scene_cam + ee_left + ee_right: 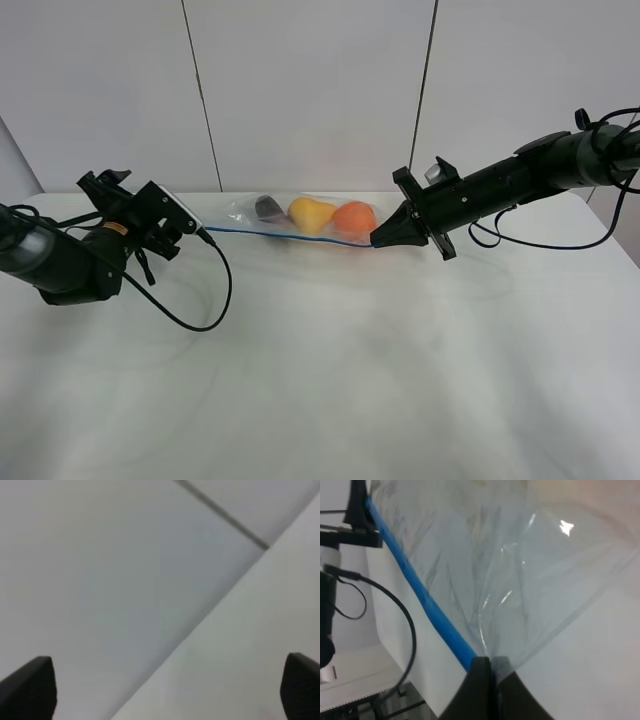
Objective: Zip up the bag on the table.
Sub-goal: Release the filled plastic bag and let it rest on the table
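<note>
A white matte table (320, 390) fills the scene below a pale panelled wall (310, 90), and at its far middle, close to the back edge, we see the clear plastic zip bag (245, 212). The bag's long axis runs from side to side across the exterior high view. Its blue zipper strip (290, 238) forms the near long edge, a thin line that slants slightly toward us as it runs to the right. Through the plastic we make out a dark eggplant (268, 207) at the left end, a yellow pear (311, 214) in the middle and an orange (354, 217) at the right end. The right gripper (377, 240) reaches in from the right, and its black fingertips (480, 680) are pressed together on the bag's right corner, just where the blue strip ends; the right wrist view shows the strip stretching straight away from that pinch, with wrinkled film fanning out beside it. We cannot tell from these views whether the zipper is sealed. The left arm (60, 265) is moving above the table's left side, near the bag's left end, with a black cable (205, 310) looping down from it over the tabletop. The left gripper (166, 690) is spread wide, its two dark fingers (30, 690) at the corners of the left wrist view with only wall and table between them.
</note>
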You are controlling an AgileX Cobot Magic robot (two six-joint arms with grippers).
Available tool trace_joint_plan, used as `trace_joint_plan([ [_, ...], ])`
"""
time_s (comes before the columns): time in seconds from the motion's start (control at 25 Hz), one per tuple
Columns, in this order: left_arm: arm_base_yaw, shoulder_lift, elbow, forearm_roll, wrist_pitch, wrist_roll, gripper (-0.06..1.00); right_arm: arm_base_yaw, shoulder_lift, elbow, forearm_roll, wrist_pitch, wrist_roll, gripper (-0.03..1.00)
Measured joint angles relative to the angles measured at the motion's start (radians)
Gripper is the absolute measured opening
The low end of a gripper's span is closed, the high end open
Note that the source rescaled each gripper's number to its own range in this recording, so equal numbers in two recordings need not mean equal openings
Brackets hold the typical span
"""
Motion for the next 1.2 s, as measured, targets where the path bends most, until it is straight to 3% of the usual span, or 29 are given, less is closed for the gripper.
trace_joint_plan([
  [0.16, 0.044, -0.002, 0.0, -0.002, -0.067, -0.038, 0.98, 0.0, 0.0, 0.0, 0.0, 0.0, 0.0, 0.0],
  [0.28, 0.058, -0.012, 0.0, -0.007, -0.079, -0.122, 0.97, 0.0, 0.0, 0.0, 0.0, 0.0, 0.001, 0.0],
  [0.6, 0.066, -0.068, 0.001, -0.005, -0.049, -0.491, 0.96, 0.0, 0.0, 0.0, 0.0, 0.0, 0.007, 0.0],
  [0.84, 0.067, -0.107, 0.001, 0.029, 0.091, -0.845, 0.96, 0.0, 0.0, 0.0, -0.001, 0.0, 0.013, 0.0],
  [1.04, 0.067, -0.164, 0.002, 0.205, 0.309, -0.993, 0.96, 0.0, 0.0, 0.0, 0.0, 0.0, 0.014, 0.0],
  [1.2, 0.067, -0.206, -0.015, 0.248, 0.549, -1.052, 0.96, 0.0, 0.0, 0.0, 0.0, 0.0, 0.014, 0.0],
])
